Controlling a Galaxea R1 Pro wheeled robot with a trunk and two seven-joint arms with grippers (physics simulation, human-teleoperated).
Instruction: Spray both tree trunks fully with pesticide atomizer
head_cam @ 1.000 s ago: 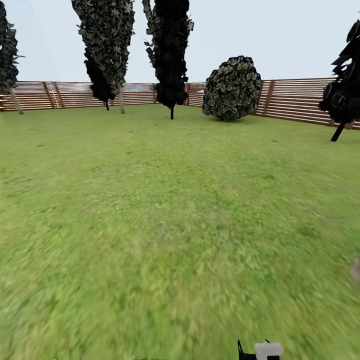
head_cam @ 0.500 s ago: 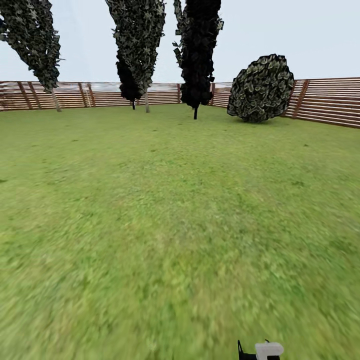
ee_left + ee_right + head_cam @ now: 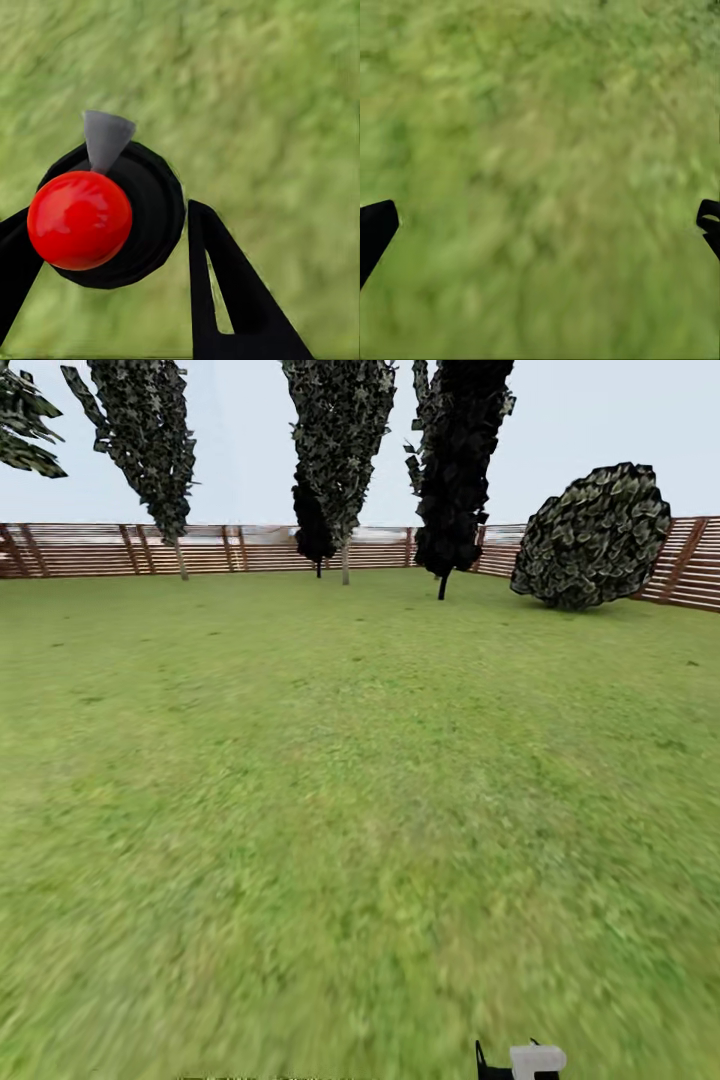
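Two claws differed: left claw gripped the red-capped black pesticide atomizer; right claw gaped empty; best steer steadily toward thick-trunked trees.

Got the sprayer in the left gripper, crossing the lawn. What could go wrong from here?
1. The atomizer looks held only at its black rim by the left gripper; a jolt might shift it.
2. The black column tree and round bush ahead could be mistaken for targets; check trunks before spraying.
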